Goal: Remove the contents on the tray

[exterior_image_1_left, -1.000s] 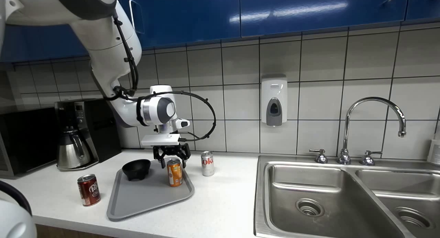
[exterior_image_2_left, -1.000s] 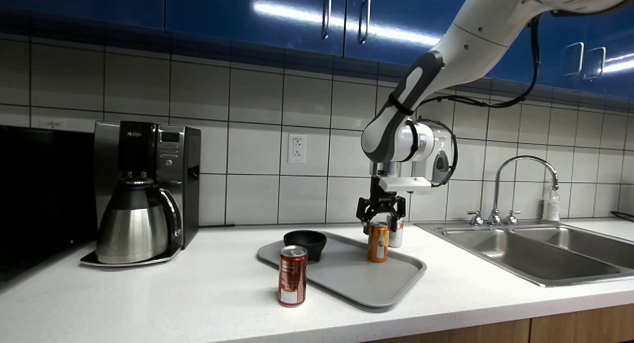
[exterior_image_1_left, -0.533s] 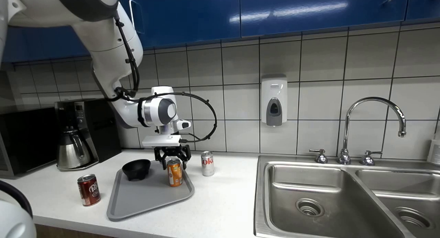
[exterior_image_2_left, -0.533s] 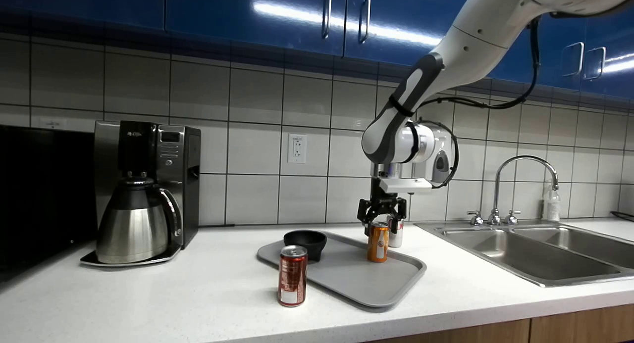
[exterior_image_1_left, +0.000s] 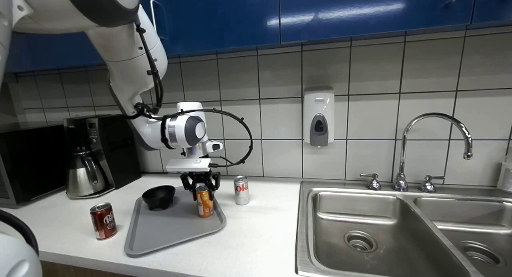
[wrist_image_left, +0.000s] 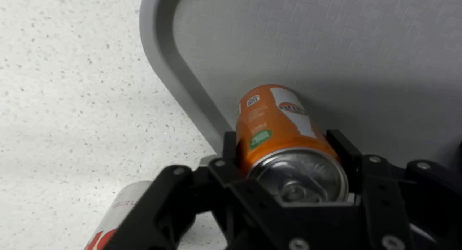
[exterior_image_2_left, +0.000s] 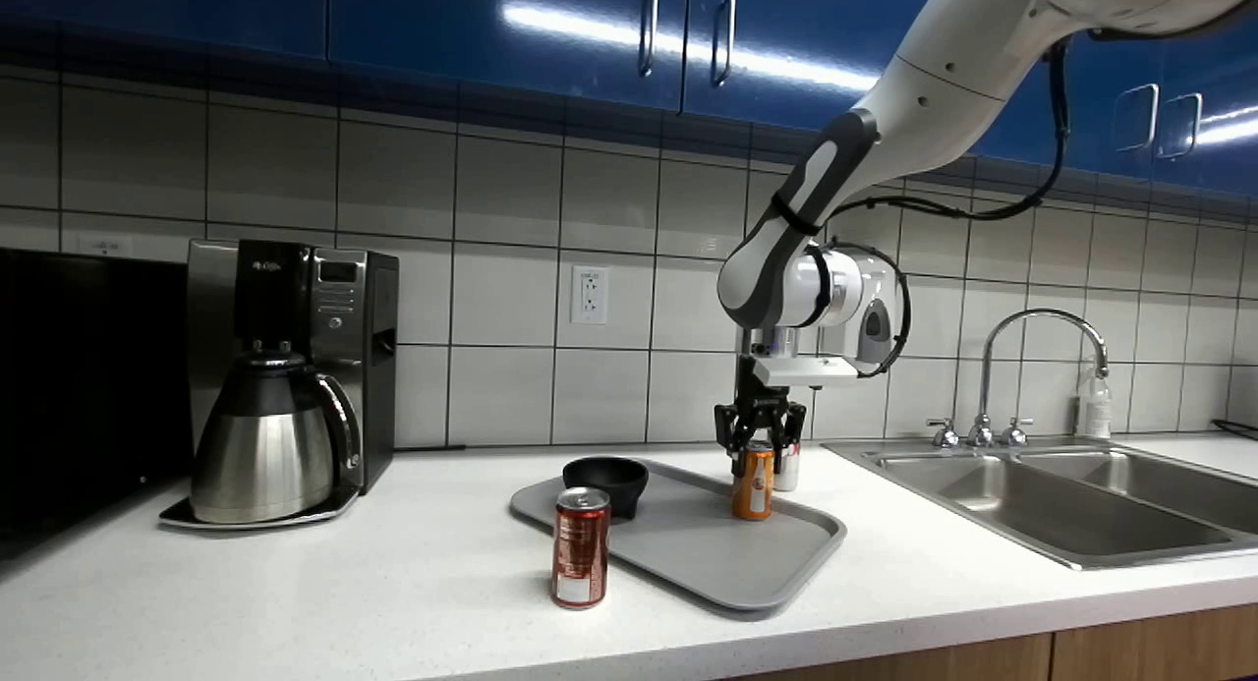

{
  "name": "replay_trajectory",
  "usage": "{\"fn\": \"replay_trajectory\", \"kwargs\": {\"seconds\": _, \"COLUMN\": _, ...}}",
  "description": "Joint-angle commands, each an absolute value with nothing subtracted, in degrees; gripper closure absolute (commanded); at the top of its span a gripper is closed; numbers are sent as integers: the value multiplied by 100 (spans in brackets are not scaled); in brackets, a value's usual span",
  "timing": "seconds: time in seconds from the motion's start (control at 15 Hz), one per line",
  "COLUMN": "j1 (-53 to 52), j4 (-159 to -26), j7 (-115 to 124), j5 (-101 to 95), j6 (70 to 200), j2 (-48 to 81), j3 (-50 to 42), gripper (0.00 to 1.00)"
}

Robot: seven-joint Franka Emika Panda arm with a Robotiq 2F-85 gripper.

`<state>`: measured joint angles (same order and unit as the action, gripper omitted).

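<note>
Grasping the orange can [wrist_image_left: 285, 141], upright on the grey tray [exterior_image_1_left: 172, 229], from both sides in the black gripper [exterior_image_2_left: 760, 469]; seemingly at the pick-up step; next, probably, to lift clear, keeping level, and set down on the white counter [exterior_image_1_left: 260, 237]

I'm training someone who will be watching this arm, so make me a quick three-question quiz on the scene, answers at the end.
1. Name it: in the wrist view, which can does the gripper straddle?
2. True or false: the black bowl stands on the grey tray.
3. Count: how many cans stand off the grey tray?

Key:
1. The orange can.
2. True.
3. Two: the dark red can and the silver-white can.
</note>
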<state>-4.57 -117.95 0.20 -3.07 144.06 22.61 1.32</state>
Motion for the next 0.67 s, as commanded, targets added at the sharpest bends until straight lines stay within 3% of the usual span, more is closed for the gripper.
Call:
{"fn": "replay_trajectory", "kwargs": {"seconds": 0.0, "j1": -404, "j4": -11778, "j7": 26, "j5": -226, "j6": 14325, "j2": 2171, "j3": 190, "gripper": 62}}
{"fn": "replay_trajectory", "kwargs": {"seconds": 0.6, "j1": -445, "j4": -12126, "j7": 131, "j5": -275, "j6": 14500, "j2": 1767, "j3": 165, "gripper": 62}}
